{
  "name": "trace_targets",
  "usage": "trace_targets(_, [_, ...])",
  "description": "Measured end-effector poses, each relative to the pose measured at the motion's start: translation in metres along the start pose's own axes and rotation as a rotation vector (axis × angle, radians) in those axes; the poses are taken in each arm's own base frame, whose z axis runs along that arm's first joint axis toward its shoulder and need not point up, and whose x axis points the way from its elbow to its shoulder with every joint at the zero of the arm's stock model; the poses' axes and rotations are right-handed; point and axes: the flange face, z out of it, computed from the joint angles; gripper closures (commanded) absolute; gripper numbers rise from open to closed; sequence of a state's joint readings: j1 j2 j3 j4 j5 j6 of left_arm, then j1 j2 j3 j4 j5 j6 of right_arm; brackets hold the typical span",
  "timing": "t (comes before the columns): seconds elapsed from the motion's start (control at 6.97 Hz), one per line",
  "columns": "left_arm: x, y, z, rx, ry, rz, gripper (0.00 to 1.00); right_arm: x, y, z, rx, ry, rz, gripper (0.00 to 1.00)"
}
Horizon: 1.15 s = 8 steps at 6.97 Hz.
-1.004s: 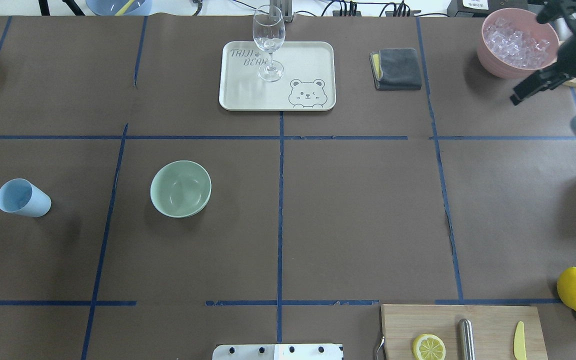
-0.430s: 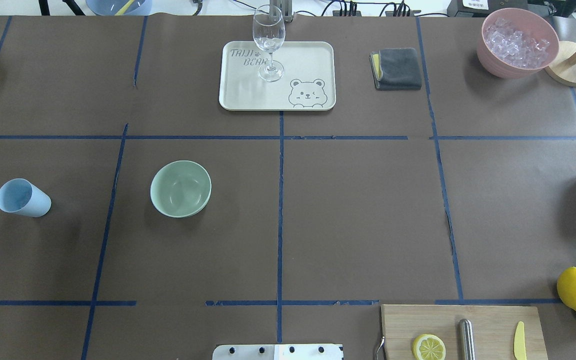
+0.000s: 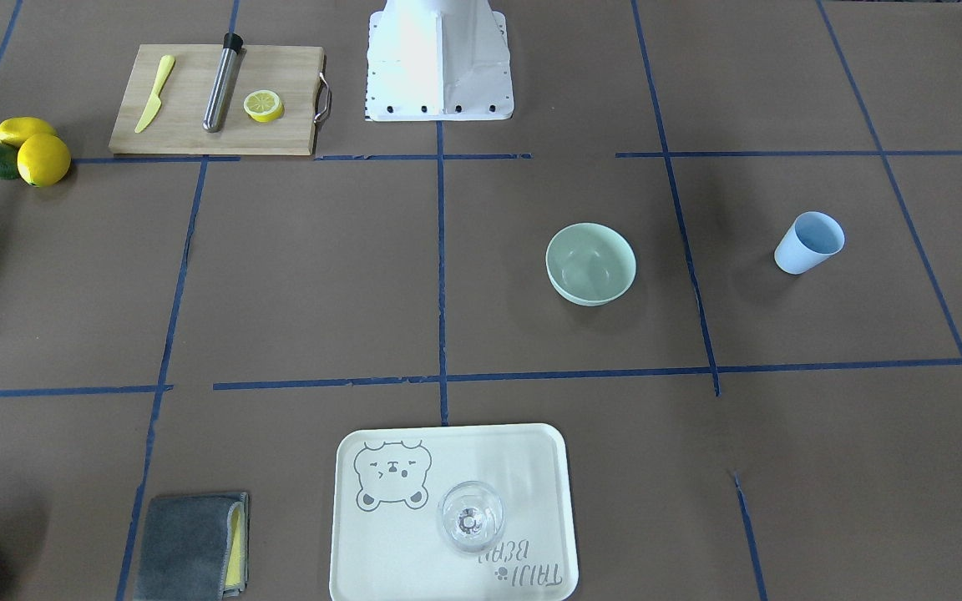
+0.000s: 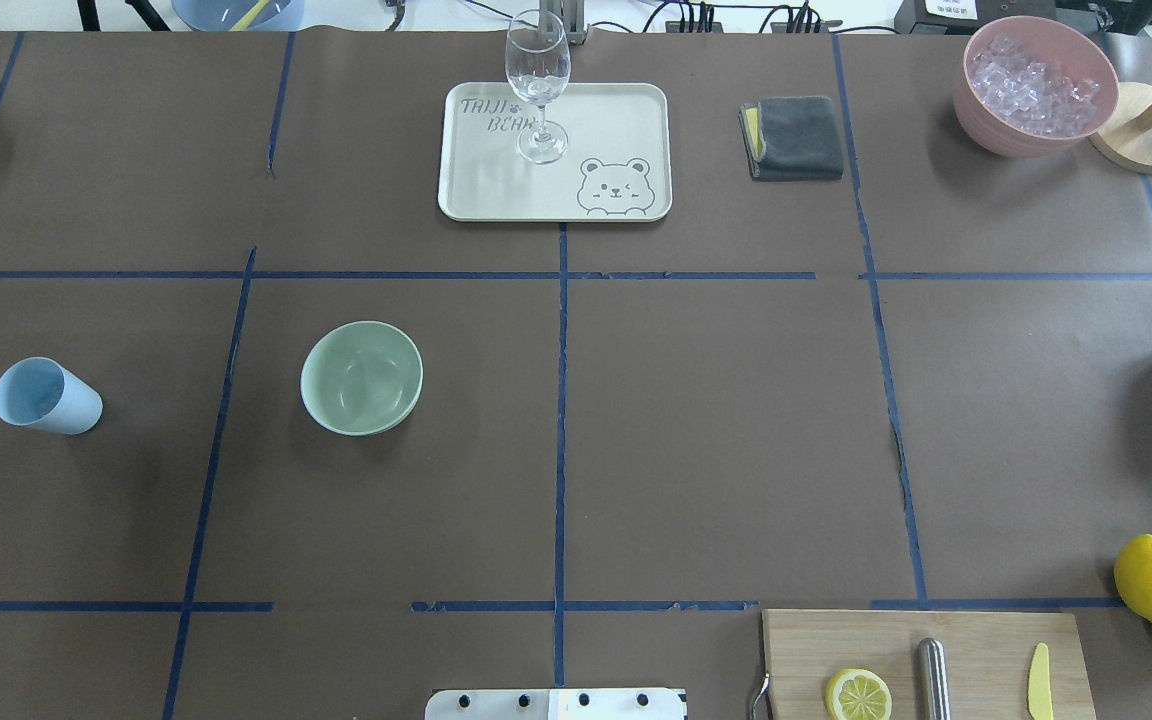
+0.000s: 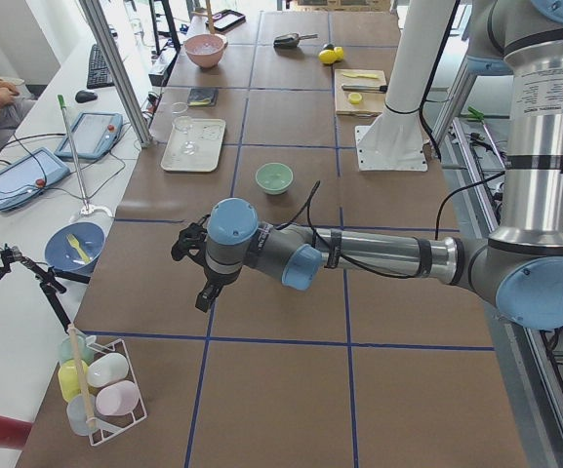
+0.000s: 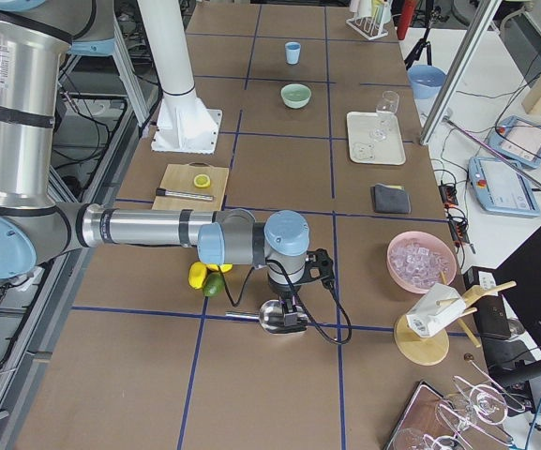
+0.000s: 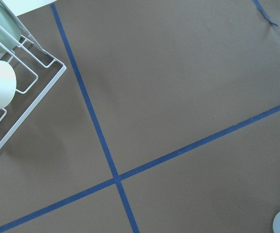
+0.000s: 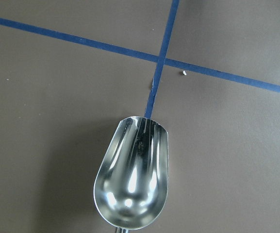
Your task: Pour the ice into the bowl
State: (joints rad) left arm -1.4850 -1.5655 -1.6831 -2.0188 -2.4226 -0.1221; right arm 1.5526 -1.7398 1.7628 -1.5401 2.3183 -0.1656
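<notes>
Presently, scoop pickup, by judgement. Steel scoop [image 8: 132, 174] on table [image 8: 42, 121], directly below right fingers [image 6: 289, 307]; whether those, or left fingers [image 5: 206, 292], are apart cannot be told. Next: descend, clamp handle [image 6: 242, 317].

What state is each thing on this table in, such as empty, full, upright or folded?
Pale mint-green plastic bowl: upright, empty.
Light blue plastic cup: upright, contents unclear.
Pink bowl: full of clear ice cubes.
Clear wine glass: upright, empty, on the cream bear tray.
Shiny metal scoop: empty.
Dark grey cloth: folded.
Yellow lemon half: cut face up.
Left gripper, right gripper: open or shut, cannot tell.
</notes>
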Motion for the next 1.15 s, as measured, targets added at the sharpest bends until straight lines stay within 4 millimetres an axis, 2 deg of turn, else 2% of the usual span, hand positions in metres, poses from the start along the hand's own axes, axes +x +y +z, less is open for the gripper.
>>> trace_targets(0.29, [0.073,-0.005,0.047,0.071,0.01,-0.028,0.0,0.0,0.0,0.0,0.001,-0.002,0.006,0.0])
trace_targets(0.43, [0.111,0.004,0.075,0.106,0.004,-0.059,0.0,0.0,0.001,0.0,0.001,-0.002,0.006,0.0])
trace_targets(0.57, [0.149,0.023,0.091,0.147,-0.007,-0.097,0.0,0.0,0.001,0.0,0.001,-0.002,0.007,0.0])
trace_targets(0.72, [0.178,0.051,0.087,0.187,-0.008,-0.119,0.0,0.0,0.001,0.0,0.0,-0.003,0.008,0.0])
trace_targets(0.86, [0.192,0.083,0.068,0.241,0.003,-0.122,0.0,0.0,0.001,0.0,0.0,-0.004,0.008,0.0])
trace_targets(1.0, [0.194,0.111,0.049,0.308,0.016,-0.119,0.0,0.0,0.0,0.0,0.0,-0.004,0.008,0.0])
trace_targets(1.15, [0.192,0.128,0.039,0.367,0.006,-0.131,0.0,-0.001,0.0,0.0,0.001,-0.004,0.007,0.0])
